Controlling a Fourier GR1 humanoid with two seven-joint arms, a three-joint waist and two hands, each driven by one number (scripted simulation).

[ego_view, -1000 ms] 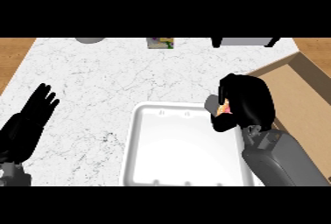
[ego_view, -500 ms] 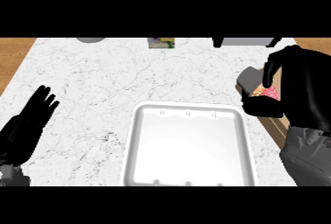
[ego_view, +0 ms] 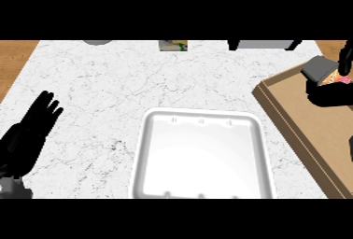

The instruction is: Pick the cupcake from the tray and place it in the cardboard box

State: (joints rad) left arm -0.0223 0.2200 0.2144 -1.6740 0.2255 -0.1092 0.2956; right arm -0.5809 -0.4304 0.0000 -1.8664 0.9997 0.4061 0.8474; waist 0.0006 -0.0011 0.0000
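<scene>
Since the earlier frames the right hand (ego_view: 332, 91) has carried the cupcake (ego_view: 341, 80) off the tray (ego_view: 155, 154) and rightwards; it now sits at the view's right edge, over the cardboard box (ego_view: 289, 116); tray now bare white, nothing on it.

Head view: right hand only partly in frame, black fingers curled round the cupcake; just a pink and orange sliver of cupcake top shows between the fingers, at the hand's upper right side, most of it hidden by the hand; the cupcake's grey base sits just above and left of it; cupcake is above the box interior, whether it touches the box floor can't be told; box's brown rim runs diagonally just right of the tray; left hand (ego_view: 31, 133) at lower left, fingers straight and spread, pointing up, resting on the marble counter (ego_view: 138, 79), well apart from the tray; small colourful item (ego_view: 173, 45) at counter's far edge, too small to identify.
</scene>
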